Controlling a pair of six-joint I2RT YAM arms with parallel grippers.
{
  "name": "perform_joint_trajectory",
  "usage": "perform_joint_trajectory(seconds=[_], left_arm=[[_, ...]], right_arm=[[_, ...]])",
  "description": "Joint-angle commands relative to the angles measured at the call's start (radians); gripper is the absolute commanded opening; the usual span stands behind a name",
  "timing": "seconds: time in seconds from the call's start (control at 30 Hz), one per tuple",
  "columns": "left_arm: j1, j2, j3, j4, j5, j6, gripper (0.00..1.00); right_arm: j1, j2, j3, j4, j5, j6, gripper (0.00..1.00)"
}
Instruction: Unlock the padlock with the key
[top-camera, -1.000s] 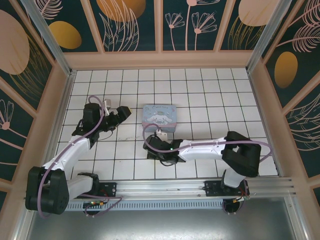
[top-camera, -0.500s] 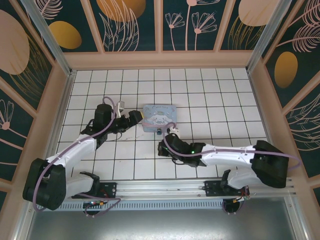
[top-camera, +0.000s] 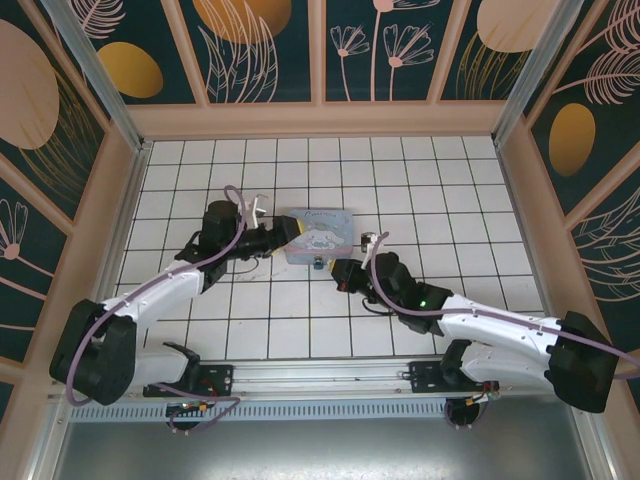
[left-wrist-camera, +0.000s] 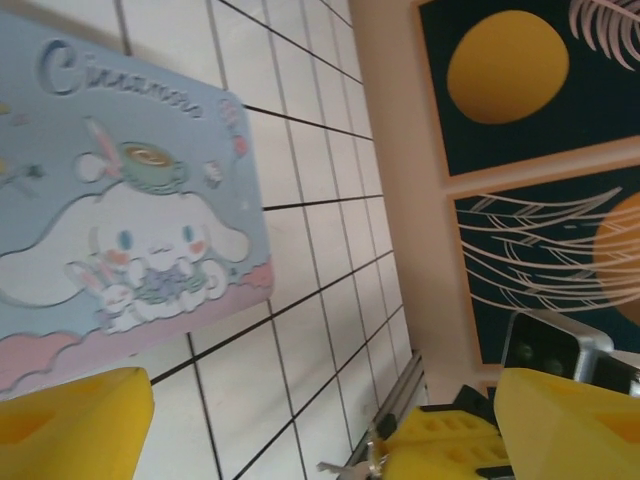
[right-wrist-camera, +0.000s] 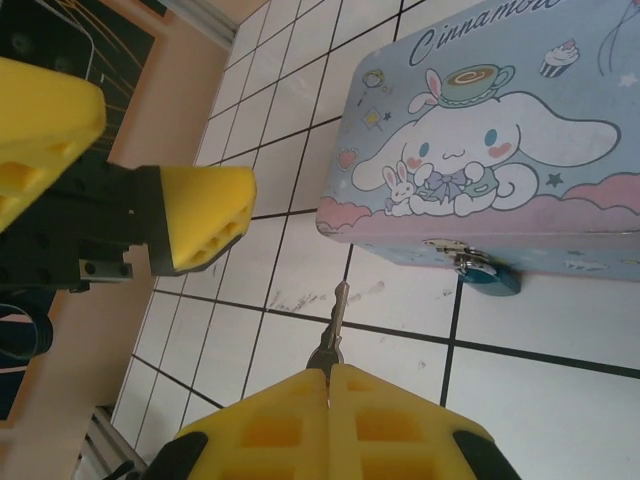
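Now the tin (right-wrist-camera: 480, 150) sits just ahead of both grippers; the left gripper (top-camera: 284, 232) gapes empty at its end. The right gripper (right-wrist-camera: 328, 378) pinches the key (right-wrist-camera: 336, 318), blade forward. The padlock (right-wrist-camera: 490, 276) hangs ahead-right of its fingertips, so swing the blade square to the padlock before pushing.

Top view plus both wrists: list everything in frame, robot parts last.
tin: 1, pastel blue with cartoon print, mid-table
padlock: 1, teal body, silver shackle, hanging at the tin's front clasp
key: 1, dull metal, held in the right jaws, clear of the padlock
table: 1, white tiles with dark grid
wall panels: several, dark teal with plant motifs, around the table
rail: 1, silver, near edge
left gripper: 1, yellow jaws open, at the tin's left end
right gripper: 1, yellow jaws shut on the key
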Motion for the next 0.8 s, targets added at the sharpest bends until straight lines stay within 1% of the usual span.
perform_joint_trajectory(seconds=[0.0, 0.17, 0.33, 0.4, 0.6, 0.77], left_arm=[[-0.024, 0.036, 0.043, 0.078, 0.05, -0.02, 0.85], [-0.048, 0.083, 0.059, 0.113, 0.072, -0.029, 0.79], [-0.051, 0.109, 0.058, 0.138, 0.094, -0.034, 0.68], [-0.052, 0.117, 0.055, 0.142, 0.101, -0.032, 0.66], [-0.052, 0.138, 0.045, 0.144, 0.109, -0.02, 0.62], [-0.052, 0.151, 0.043, 0.151, 0.115, -0.019, 0.56]], right_arm=[[-0.02, 0.014, 0.002, 0.074, -0.059, -0.045, 0.0], [-0.034, 0.069, 0.028, 0.123, -0.102, -0.059, 0.0], [-0.038, 0.121, 0.064, 0.143, -0.105, -0.075, 0.0], [-0.042, 0.133, 0.072, 0.156, -0.132, -0.077, 0.0], [-0.053, 0.158, 0.083, 0.191, -0.149, -0.077, 0.0], [-0.056, 0.174, 0.096, 0.201, -0.156, -0.078, 0.0]])
